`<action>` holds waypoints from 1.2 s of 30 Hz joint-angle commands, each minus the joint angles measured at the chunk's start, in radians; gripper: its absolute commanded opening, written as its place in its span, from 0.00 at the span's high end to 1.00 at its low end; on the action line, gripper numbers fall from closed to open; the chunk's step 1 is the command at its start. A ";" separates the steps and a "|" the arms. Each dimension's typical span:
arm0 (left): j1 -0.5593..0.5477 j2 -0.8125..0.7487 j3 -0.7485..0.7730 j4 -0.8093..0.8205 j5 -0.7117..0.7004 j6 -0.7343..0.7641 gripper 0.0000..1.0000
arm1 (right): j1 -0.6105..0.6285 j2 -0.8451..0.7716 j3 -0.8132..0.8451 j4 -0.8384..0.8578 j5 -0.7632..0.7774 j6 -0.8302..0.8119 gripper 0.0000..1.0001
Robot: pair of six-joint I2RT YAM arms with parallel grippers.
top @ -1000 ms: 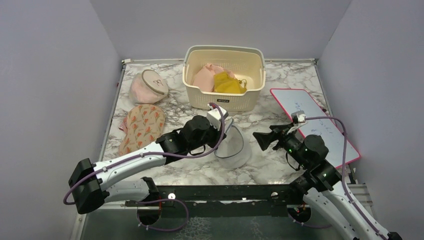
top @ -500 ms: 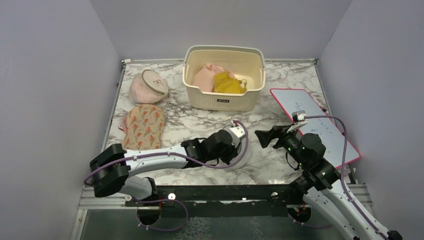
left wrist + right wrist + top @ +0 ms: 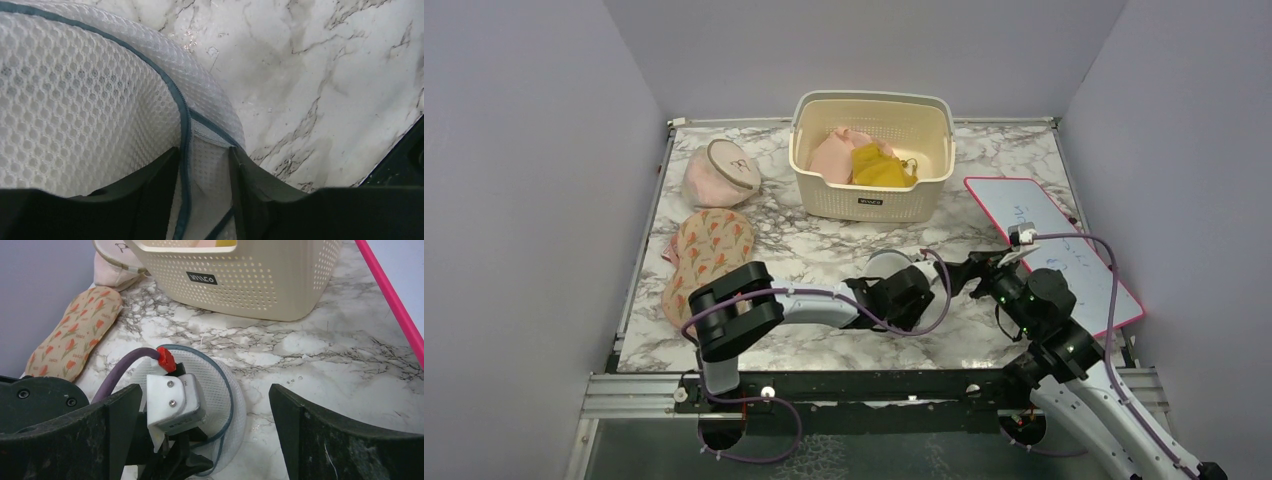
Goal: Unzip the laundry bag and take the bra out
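The laundry bag [image 3: 90, 100] is white mesh with a grey-blue zip rim [image 3: 185, 125]. My left gripper [image 3: 205, 160] is opening at the bag's edge right beside that rim, just above the marble table [image 3: 320, 75]. In the top view the left arm reaches across to the right, and its gripper [image 3: 921, 290] hides most of the bag [image 3: 882, 263]. My right gripper [image 3: 956, 272] is open and empty, facing the bag from the right. In the right wrist view the bag [image 3: 225, 385] sits between its wide-apart fingers [image 3: 305, 430]. No bra shows in the bag.
A cream perforated basket [image 3: 872, 195] with pink and yellow garments stands at the back centre. A pinkish round bag [image 3: 720, 174] and a floral pouch [image 3: 707, 255] lie at the left. A pink-edged whiteboard [image 3: 1064, 250] lies at the right, under the right arm.
My left arm has moved down and a little to the right; the laundry bag is still next to the right gripper. The right arm has barely moved.
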 commanded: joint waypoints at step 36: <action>0.168 -0.753 -0.087 -0.168 -0.065 0.058 0.01 | 0.005 0.070 0.117 -0.020 -0.098 -0.016 0.01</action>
